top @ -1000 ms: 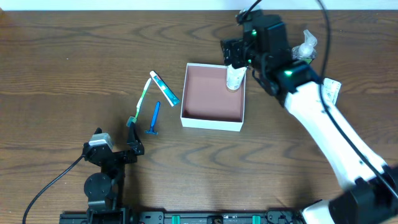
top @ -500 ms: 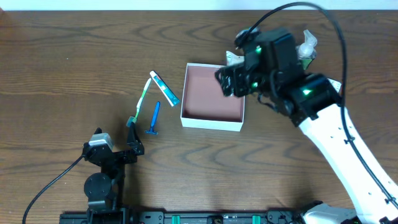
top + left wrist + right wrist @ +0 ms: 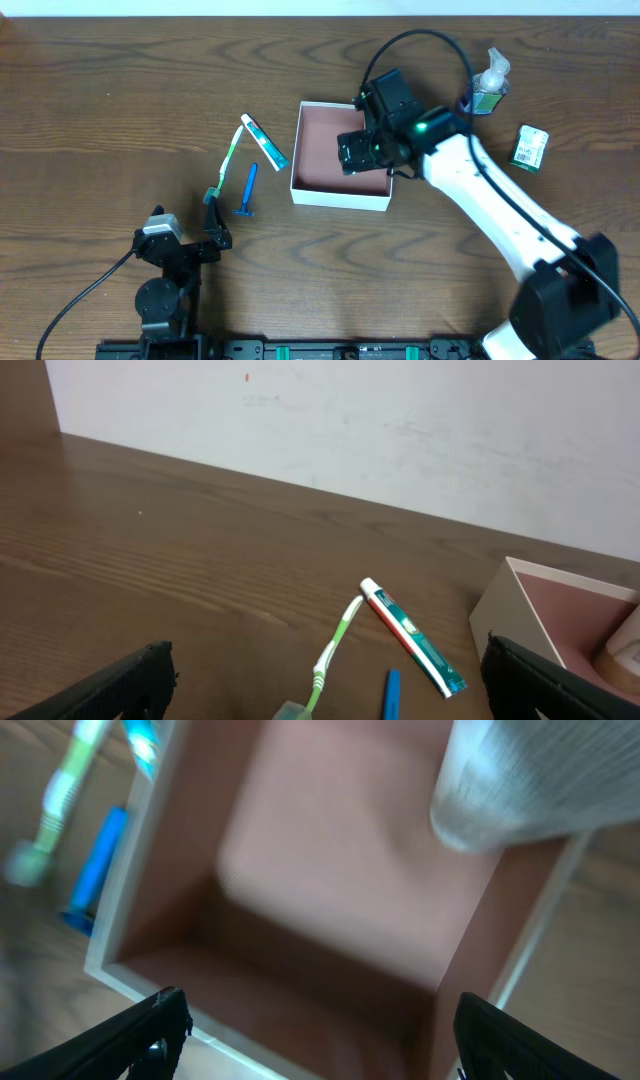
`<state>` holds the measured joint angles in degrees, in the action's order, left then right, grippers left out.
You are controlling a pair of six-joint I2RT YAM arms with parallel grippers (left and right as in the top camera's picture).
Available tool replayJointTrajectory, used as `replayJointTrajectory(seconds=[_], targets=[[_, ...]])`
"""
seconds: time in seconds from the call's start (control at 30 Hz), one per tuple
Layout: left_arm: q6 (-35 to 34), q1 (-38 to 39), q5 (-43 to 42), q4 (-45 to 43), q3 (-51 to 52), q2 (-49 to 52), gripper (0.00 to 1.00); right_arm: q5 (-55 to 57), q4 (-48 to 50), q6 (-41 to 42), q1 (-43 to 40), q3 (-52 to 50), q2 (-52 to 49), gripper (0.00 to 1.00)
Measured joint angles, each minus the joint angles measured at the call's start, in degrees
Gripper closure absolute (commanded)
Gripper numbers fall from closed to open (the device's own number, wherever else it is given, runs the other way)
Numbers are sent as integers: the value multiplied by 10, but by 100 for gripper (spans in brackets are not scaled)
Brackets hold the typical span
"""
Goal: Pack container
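The container (image 3: 338, 197) is a square white box with a reddish-brown inside, at the table's middle. My right gripper (image 3: 357, 152) hangs open and empty over its right half. In the right wrist view the open gripper (image 3: 315, 1030) looks down into the container (image 3: 300, 870), and a blurred white cylindrical bottle (image 3: 540, 780) stands in its far right corner. My left gripper (image 3: 212, 232) rests open and empty at the front left. In the left wrist view it (image 3: 325, 685) faces the toothbrush (image 3: 335, 650), toothpaste tube (image 3: 412, 638), blue razor (image 3: 390, 695) and the container (image 3: 510, 610).
Left of the container lie a green toothbrush (image 3: 226, 162), a toothpaste tube (image 3: 264, 141) and a blue razor (image 3: 249, 190). A spray bottle (image 3: 487, 85) and a small green-and-white carton (image 3: 530, 147) stand at the back right. A white wall borders the table's far edge.
My right gripper has moved from the container's far right corner toward its middle, leaving the white bottle standing in the corner. The left arm has not moved.
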<state>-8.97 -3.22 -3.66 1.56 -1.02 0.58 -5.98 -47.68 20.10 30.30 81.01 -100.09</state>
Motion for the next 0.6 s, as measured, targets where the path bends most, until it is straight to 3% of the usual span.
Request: replayJointTrajectory(seconds=[0.6], targets=[[0,0,0,0,0,0,2,61,-57,34,8,-2,-25,15]])
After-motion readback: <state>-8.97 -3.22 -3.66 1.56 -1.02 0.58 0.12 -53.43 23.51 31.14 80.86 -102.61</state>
